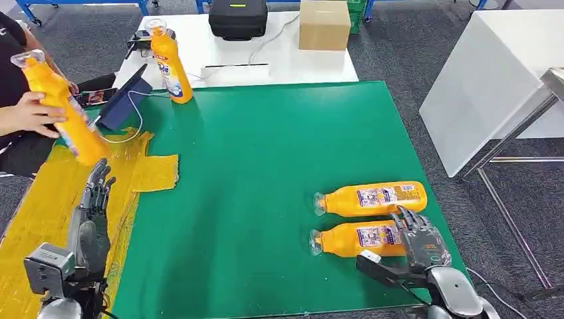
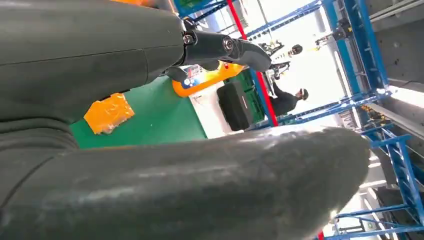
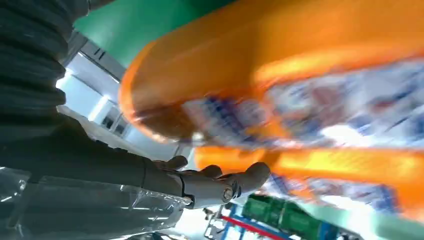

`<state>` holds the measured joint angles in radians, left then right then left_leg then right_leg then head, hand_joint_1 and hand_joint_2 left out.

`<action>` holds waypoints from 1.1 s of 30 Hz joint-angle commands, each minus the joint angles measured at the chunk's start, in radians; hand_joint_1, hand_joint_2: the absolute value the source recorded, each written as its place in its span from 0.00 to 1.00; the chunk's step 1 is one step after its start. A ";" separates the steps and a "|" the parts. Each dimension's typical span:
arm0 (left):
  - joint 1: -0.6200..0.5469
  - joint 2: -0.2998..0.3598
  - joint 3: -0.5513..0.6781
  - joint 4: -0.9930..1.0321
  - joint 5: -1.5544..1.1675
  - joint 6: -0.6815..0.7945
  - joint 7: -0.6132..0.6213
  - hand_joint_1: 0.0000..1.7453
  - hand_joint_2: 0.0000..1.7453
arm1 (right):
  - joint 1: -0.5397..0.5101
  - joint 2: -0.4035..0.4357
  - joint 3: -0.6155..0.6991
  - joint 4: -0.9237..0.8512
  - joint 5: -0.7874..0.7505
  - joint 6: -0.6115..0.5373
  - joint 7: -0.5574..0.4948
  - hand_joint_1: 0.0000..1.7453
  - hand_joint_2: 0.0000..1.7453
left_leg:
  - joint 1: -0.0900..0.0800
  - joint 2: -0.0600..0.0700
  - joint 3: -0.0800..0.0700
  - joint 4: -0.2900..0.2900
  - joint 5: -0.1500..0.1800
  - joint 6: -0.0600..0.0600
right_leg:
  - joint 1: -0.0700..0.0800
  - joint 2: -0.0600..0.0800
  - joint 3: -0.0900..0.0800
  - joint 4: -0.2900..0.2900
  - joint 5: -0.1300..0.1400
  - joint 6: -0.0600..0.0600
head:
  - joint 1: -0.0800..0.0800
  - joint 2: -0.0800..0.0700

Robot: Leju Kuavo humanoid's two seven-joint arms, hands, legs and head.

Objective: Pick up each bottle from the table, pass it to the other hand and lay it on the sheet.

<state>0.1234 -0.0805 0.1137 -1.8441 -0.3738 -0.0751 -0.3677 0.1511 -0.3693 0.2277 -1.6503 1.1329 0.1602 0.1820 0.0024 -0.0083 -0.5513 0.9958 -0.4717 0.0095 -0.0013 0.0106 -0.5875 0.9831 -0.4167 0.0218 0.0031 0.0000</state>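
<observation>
Head view: two orange plastic bottles lying side by side on green tabletop (image 1: 266,199), nearer bottle (image 1: 352,239) under right hand (image 1: 420,240), fingers draped over its base end; firm grasp or mere touch, cannot tell. Farther bottle (image 1: 372,198) just beyond, untouched. Third orange bottle (image 1: 170,63) upright at far edge; fourth (image 1: 63,109) held by a person's hand (image 1: 30,114) above crumpled yellow sheet (image 1: 46,199). Left hand (image 1: 98,193) raised over sheet, fingers straight, released. Nothing lying on sheet; seemingly most work left
</observation>
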 commanded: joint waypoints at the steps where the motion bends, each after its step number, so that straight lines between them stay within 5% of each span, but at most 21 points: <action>1: -0.081 -0.002 -0.020 0.090 0.010 -0.004 0.011 0.00 0.00 | -0.080 -0.052 0.211 0.175 -0.036 0.122 -0.027 0.83 1.00 | 0.001 0.000 0.003 -0.002 0.000 0.000 | 0.001 -0.001 0.004 -0.003 0.000 0.000 | 0.000 0.000; 3: -0.098 0.001 -0.032 0.089 0.013 -0.001 0.031 0.00 0.00 | -0.078 -0.087 0.258 0.162 -0.067 0.158 -0.016 1.00 1.00 | 0.001 0.000 0.004 -0.001 0.000 0.000 | 0.001 -0.001 0.004 -0.003 0.000 0.000 | 0.000 0.000; 15: -0.127 0.011 -0.054 0.122 0.020 -0.001 0.037 0.00 0.00 | -0.037 -0.259 0.403 0.061 -0.164 0.230 0.026 1.00 1.00 | 0.000 -0.003 0.011 -0.001 0.000 0.000 | 0.001 -0.005 0.011 -0.002 -0.001 0.000 | 0.000 0.000; 22: -0.120 0.013 -0.061 0.109 0.029 -0.002 0.040 0.00 0.00 | -0.038 -0.244 0.397 0.059 -0.199 0.199 0.066 1.00 1.00 | 0.001 -0.003 0.014 -0.002 -0.001 0.000 | 0.001 -0.004 0.014 -0.004 -0.001 0.000 | 0.000 0.000; 28: -0.018 0.003 -0.003 0.142 0.342 -0.168 0.164 0.00 0.00 | -0.019 -0.028 0.219 -0.023 -0.389 -0.064 -0.007 1.00 1.00 | 0.000 0.002 0.016 -0.003 -0.001 -0.001 | 0.001 0.000 0.015 -0.004 0.000 0.000 | 0.000 0.000; 33: 0.035 0.005 -0.031 0.123 0.665 -0.279 0.250 0.00 0.00 | -0.153 0.100 0.160 -0.079 -0.564 0.022 -0.023 1.00 1.00 | 0.000 0.012 0.009 -0.002 -0.003 -0.002 | 0.000 0.010 0.008 0.000 0.001 -0.001 | 0.000 0.000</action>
<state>0.1035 -0.0797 0.0851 -1.7708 0.0739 -0.2821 -0.1848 0.1078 -0.4862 0.4964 -1.6795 0.7083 0.1205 0.1695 0.0032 -0.0030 -0.5434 0.9954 -0.4746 0.0088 -0.0009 0.0159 -0.5791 0.9827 -0.4171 0.0217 0.0027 0.0000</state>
